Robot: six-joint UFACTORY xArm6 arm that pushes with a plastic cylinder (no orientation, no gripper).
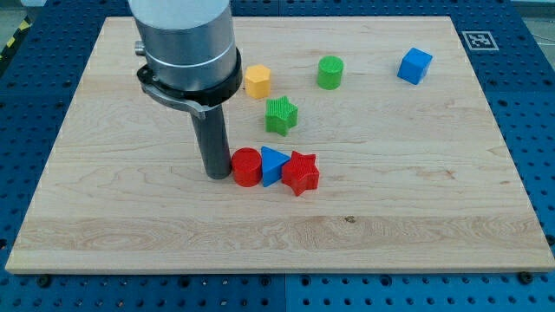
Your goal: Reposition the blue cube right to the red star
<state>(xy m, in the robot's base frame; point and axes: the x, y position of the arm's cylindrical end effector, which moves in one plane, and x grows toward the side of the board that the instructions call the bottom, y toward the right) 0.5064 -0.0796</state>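
Observation:
The blue cube (415, 66) sits near the view's top right of the wooden board (416, 208). The red star (301, 172) lies near the board's middle, touching a blue triangle (273, 164) on its left, which touches a red cylinder (246, 167). My tip (217, 174) stands just left of the red cylinder, touching or almost touching it. The tip is far to the left of the blue cube.
A green star (281, 114) lies above the red row. A yellow hexagon (257, 81) and a green cylinder (330, 72) lie near the view's top middle. The arm's grey body (186, 43) hides the board's top left part.

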